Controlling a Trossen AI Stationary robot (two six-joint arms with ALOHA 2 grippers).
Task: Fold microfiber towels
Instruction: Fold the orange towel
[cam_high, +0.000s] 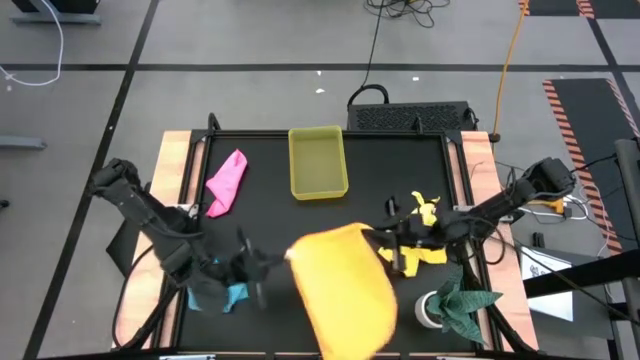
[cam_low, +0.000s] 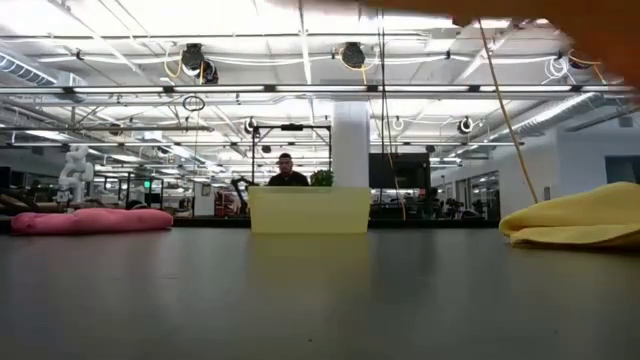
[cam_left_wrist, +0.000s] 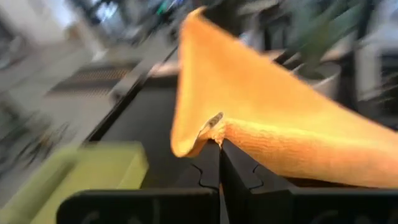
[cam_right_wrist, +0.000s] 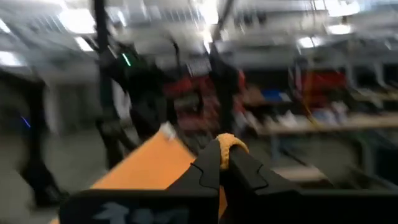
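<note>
An orange towel (cam_high: 343, 287) hangs in the air over the table's near middle, held between my two grippers. My left gripper (cam_high: 284, 260) is shut on its left end and my right gripper (cam_high: 376, 246) on its right end. Its lower edge (cam_low: 560, 20) stays high above the tabletop. A pink towel (cam_high: 227, 182) lies bunched at the far left. A yellow towel (cam_high: 421, 250) lies crumpled under my right arm, and a light blue towel (cam_high: 228, 295) lies under my left arm. My left gripper pinches an edge of the orange towel (cam_left_wrist: 214, 122) between its two shut fingers (cam_left_wrist: 211, 163); the cloth puckers at the fingertips. From there the towel spreads away, lifted clear of the table. My right gripper pinches a corner of the orange towel (cam_right_wrist: 227, 144) between its shut fingers (cam_right_wrist: 208, 171). The corner bunches up above the fingertips, and the rest of the cloth drops away below.
A translucent yellow tray (cam_high: 318, 162) stands at the far middle of the black mat. A dark green plant (cam_high: 463, 306) sits in a white pot at the near right corner. A person (cam_low: 287, 172) sits in the room beyond the table.
</note>
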